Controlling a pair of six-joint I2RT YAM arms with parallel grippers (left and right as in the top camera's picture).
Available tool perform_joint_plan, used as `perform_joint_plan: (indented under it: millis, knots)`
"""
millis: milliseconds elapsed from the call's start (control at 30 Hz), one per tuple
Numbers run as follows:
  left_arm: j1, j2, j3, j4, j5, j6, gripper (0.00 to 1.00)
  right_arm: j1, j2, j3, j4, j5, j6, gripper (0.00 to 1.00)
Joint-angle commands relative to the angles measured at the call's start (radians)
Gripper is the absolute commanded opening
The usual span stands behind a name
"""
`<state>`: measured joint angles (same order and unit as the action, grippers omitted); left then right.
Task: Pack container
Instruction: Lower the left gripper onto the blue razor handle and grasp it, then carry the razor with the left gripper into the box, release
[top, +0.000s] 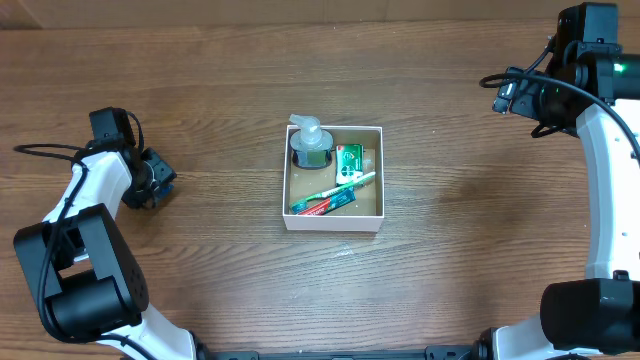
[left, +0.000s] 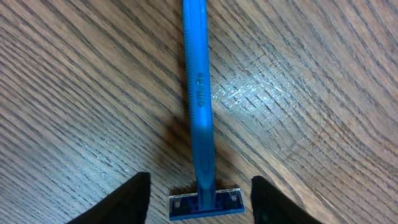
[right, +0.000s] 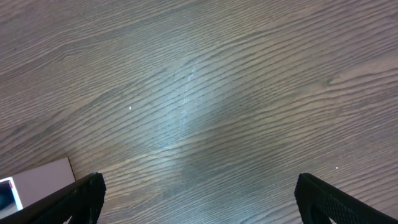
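Note:
The container (top: 332, 226) is a square box with white walls and a brown floor at the table's middle. In it are a clear pump bottle (top: 309, 144), a green packet (top: 348, 158), a green-and-white toothbrush (top: 340, 186) and a tube beside it. A blue razor (left: 198, 93) lies flat on the wood in the left wrist view, its head between the fingers of my open left gripper (left: 199, 186), which touch nothing. In the overhead view the left gripper (top: 157, 184) is far left of the container and hides the razor. My right gripper (top: 505, 95) (right: 199, 186) is open and empty, at the far right.
Bare wood table surrounds the container on all sides. A white corner (right: 37, 180), apparently of the container, shows at the lower left of the right wrist view. A black cable (top: 45, 150) lies by the left arm.

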<state>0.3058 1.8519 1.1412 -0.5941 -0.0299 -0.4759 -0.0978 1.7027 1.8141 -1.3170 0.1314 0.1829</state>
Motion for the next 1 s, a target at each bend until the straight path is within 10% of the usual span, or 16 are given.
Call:
perform_joint_plan:
  millis: [0,367,633,967]
  knots:
    - [0.002,0.027,-0.006,0.000,0.005,0.000,0.49,-0.005,-0.019,0.023,0.006,0.006,-0.001,1.00]
    - [0.002,0.114,-0.006,0.013,0.011,0.000,0.46,-0.005,-0.019,0.023,0.006,0.006,-0.001,1.00]
    - [0.002,0.115,0.006,-0.002,0.132,0.002,0.04,-0.005,-0.019,0.023,0.005,0.006,-0.001,1.00]
    - [-0.016,0.089,0.478,-0.450,0.537,0.153,0.04,-0.005,-0.019,0.023,0.005,0.006,-0.001,1.00]
